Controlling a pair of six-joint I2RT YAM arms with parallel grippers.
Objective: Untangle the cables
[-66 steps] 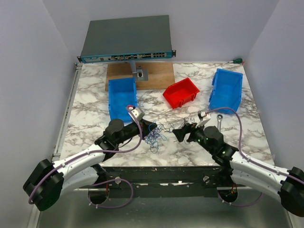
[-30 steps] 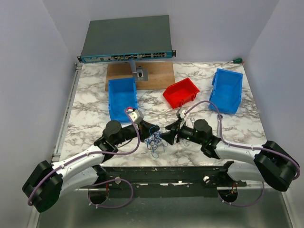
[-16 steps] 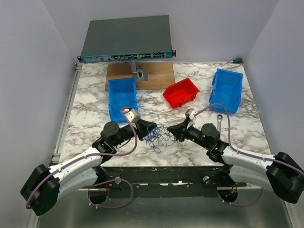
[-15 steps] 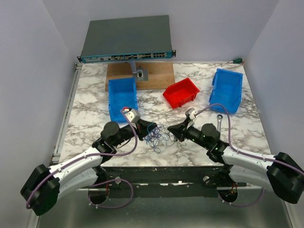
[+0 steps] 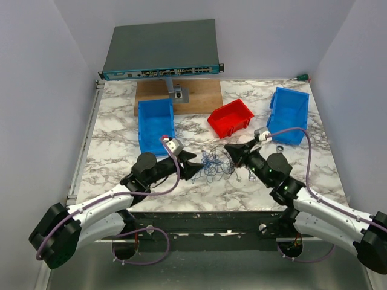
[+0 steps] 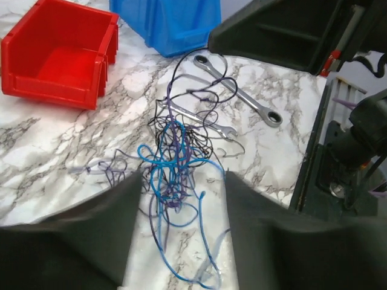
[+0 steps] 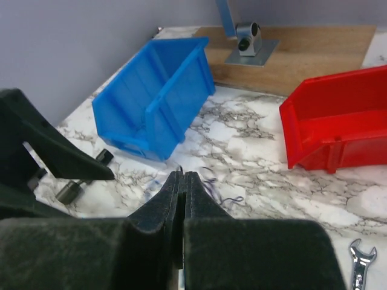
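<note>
Marble table (image 5: 115, 151), cables (image 5: 213, 164) tangled, stretched left-to-right

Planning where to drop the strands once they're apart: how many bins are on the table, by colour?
blue bins: 2, one at left, one at right
red bin: 1
Total: 3

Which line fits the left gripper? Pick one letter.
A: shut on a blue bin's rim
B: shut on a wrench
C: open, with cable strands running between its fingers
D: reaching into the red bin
C: in the left wrist view the left gripper is open, its fingers spread apart, with blue strands of the cables lying between them.
</note>
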